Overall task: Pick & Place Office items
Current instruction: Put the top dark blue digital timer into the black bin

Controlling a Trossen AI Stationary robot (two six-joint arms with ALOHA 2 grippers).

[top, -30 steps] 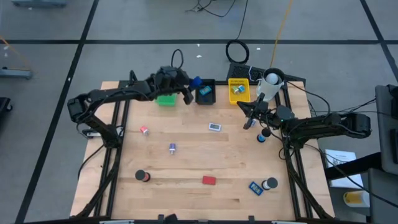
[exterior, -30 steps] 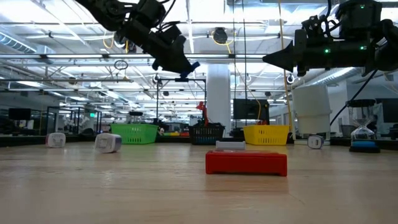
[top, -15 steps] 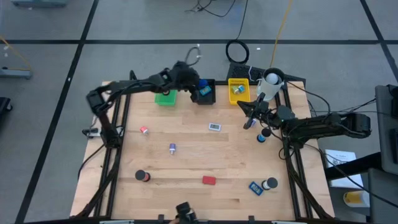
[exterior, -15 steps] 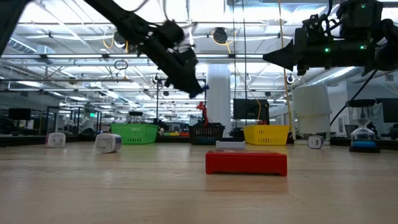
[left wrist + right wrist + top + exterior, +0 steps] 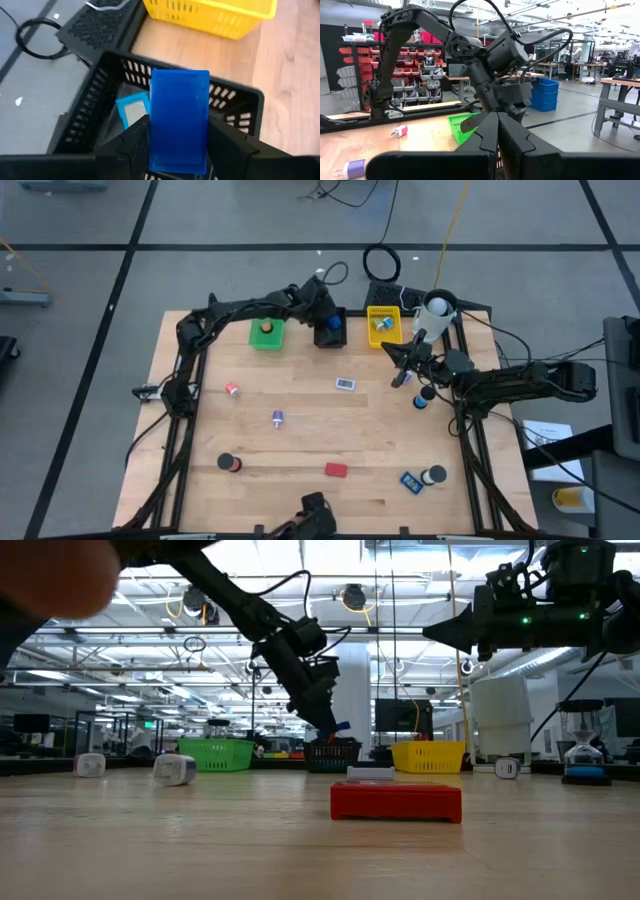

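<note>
My left gripper (image 5: 328, 322) hangs over the black tray (image 5: 235, 92) at the table's far edge, shut on a blue rectangular block (image 5: 179, 120). In the low view the block's end (image 5: 343, 726) shows just above the tray (image 5: 332, 753). A pale blue item (image 5: 132, 107) lies inside the tray. My right gripper (image 5: 398, 370) is shut and empty, raised at the right of the table; its fingers (image 5: 495, 137) are closed together. My left gripper pinches the blue block's two long sides (image 5: 152, 145) between its two fingers (image 5: 135, 142), near the end closest to the wrist. The fingers slant downward and lie along the block. The block juts out past the fingertips, lifted clear above the tray's inside.
A green tray (image 5: 266, 333) and a yellow tray (image 5: 384, 325) flank the black one, with a white cup (image 5: 436, 310) beyond. Loose on the table lie a red block (image 5: 336, 470), a blue block (image 5: 410, 481), dark rolls (image 5: 230, 463) and small pieces (image 5: 277, 418).
My left gripper has carried the blue block toward the table's right edge and down, from above the black tray's left edge to over the tray itself, tipping its fingers further downward. The green tray now shows uncovered. The grip has stayed shut on the block.
</note>
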